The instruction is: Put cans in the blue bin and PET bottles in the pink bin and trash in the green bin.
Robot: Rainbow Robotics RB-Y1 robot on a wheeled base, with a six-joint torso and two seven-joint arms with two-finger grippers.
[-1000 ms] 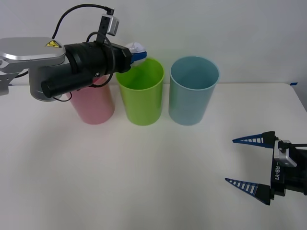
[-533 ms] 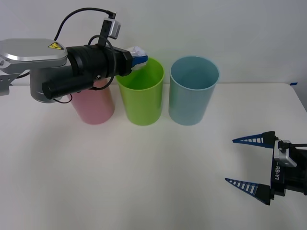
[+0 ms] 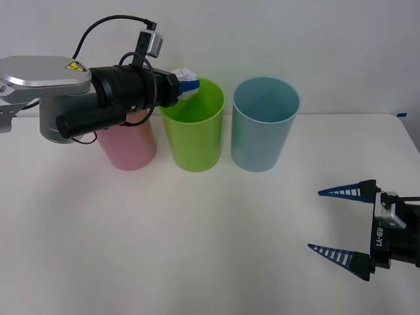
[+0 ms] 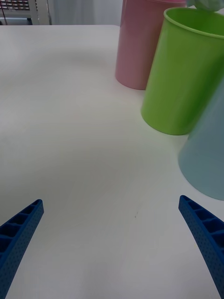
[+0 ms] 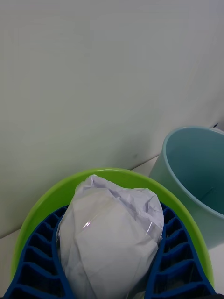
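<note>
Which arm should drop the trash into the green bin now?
Left. The left gripper already grips the trash above the green bin's rim; the right gripper sits open, far off.

Front view overlooks table; both wrist views share green bin (image 3: 193, 125).

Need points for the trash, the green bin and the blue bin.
trash (image 5: 112, 233), left wrist view, middle of the crumpled film between the blue fingers.
green bin (image 3: 193, 141), front view, front wall.
blue bin (image 3: 261, 141), front view, front wall.
</note>
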